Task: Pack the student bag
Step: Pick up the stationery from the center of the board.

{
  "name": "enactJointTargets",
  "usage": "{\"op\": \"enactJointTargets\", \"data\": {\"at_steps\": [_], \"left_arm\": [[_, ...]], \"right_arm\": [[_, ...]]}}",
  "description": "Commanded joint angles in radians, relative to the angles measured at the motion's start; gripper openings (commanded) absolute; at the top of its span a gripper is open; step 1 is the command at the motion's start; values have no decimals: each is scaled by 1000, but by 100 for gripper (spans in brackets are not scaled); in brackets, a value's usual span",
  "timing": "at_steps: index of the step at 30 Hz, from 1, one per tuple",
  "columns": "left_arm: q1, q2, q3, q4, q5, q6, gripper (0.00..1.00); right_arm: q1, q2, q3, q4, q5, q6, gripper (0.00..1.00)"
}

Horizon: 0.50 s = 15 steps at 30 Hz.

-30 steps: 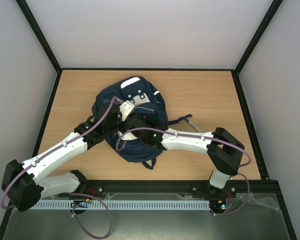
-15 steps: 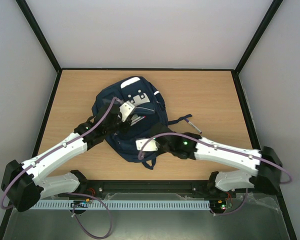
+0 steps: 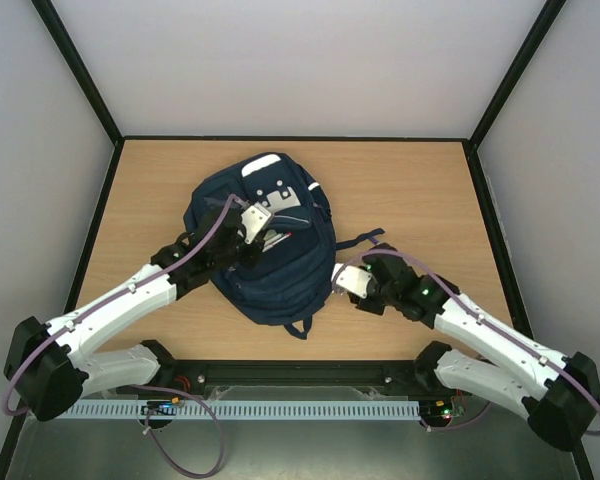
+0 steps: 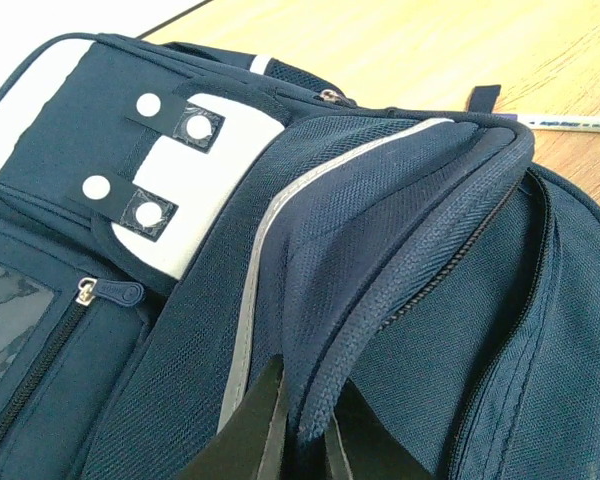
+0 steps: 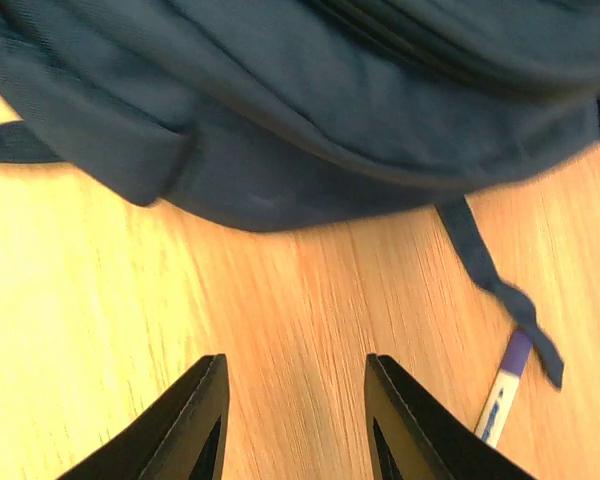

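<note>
The large navy blue fabric backpack [image 3: 280, 285] with white reflective stripes lies in the middle of the light wooden table [image 3: 420, 190]. My left gripper [image 4: 305, 405] is clamped on the raised, zip-edged rim of its opening, with the fabric pinched between my two dark fingers. My right gripper [image 5: 295, 400] holds nothing, its jaws standing apart over bare wood just beside the bag's right edge without touching it, and a thin white and purple pen [image 5: 502, 395] lies on the table to the right of those jaws.
</note>
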Motion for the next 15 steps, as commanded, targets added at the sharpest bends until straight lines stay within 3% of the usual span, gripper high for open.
{"op": "enactJointTargets", "data": {"at_steps": [1,7,11,15], "left_arm": [[1,2,19,74,10,-1,7],[0,-8,18,72,10,0,8],[0,-13,19,72,11,0,8],[-2,-19,19,72,15,-2,8]], "right_arm": [[-161,12,16,-80,-126,48,39],[-473,247,174,-134,-279,60,39],[-576,470,317,-209,-254,152,37],[-619,589,383,-219,-216,203,38]]}}
